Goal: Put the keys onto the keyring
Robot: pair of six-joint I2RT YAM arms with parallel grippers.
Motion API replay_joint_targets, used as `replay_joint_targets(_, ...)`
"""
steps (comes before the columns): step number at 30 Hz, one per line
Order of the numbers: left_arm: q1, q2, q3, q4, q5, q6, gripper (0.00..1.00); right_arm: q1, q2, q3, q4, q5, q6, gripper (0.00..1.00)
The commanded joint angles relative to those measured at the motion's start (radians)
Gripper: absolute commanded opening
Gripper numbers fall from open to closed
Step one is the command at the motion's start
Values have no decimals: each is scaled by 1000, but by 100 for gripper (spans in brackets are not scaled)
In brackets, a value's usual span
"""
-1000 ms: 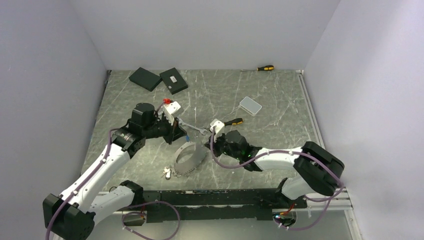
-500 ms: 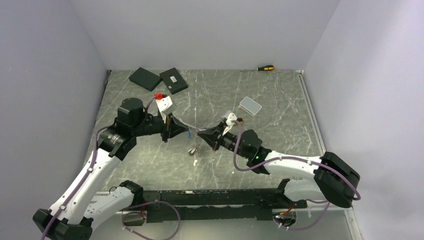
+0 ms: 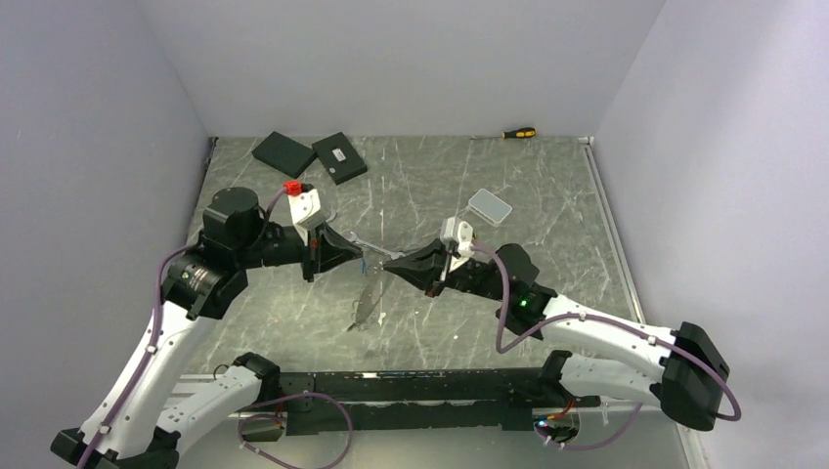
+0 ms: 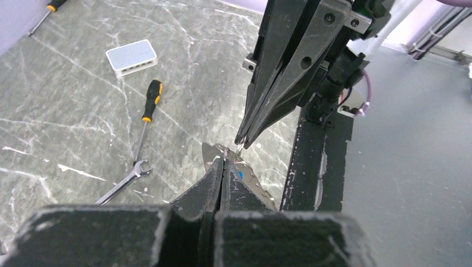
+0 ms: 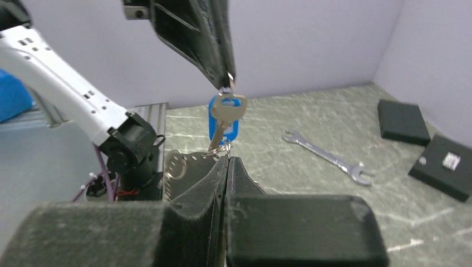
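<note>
Both arms meet above the middle of the marbled grey table (image 3: 547, 195), tip to tip. Left gripper (image 3: 362, 256): jaws pressed together, and a silver key (image 5: 225, 111) with a separate blue tag behind it hangs from their tip by a small metal link at its head. Right gripper (image 3: 389, 263): jaws also pressed together, tip just under the key's blade. I cannot tell whether it nips the blade itself or the metal beside it. The keyring (image 3: 370, 293), a grey loop, hangs below the two tips clear of the table and is seen almost edge-on from above. Something small dangles at its lower end, too small to make out. Two silver spanners lie flat on the table beyond the grippers, apart from them. Near one of them lies a yellow-and-black screwdriver (image 4: 146, 111), and a second one (image 3: 518, 132) lies against the far wall. A white box (image 3: 490, 205) sits behind the right wrist with no marking I can read. Two black boxes sit at the far left, a plain one (image 3: 283, 153) and a labelled one (image 3: 339, 156). The white label's print is too small to read.
</note>
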Motion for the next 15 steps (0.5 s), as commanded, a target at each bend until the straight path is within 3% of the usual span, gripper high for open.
replay_joint_targets(1,2,-6,71,-53,96,67,0,4,-51,116,-117,-178,-163,0)
replay_joint_targets(8,2,-6,173,-179,159,135,0,-45,-71,206,-248,-301,-249,0)
replay_joint_targets(15,2,-24,155,-134,197,100,0,-51,-61,234,-199,-220,-177,0)
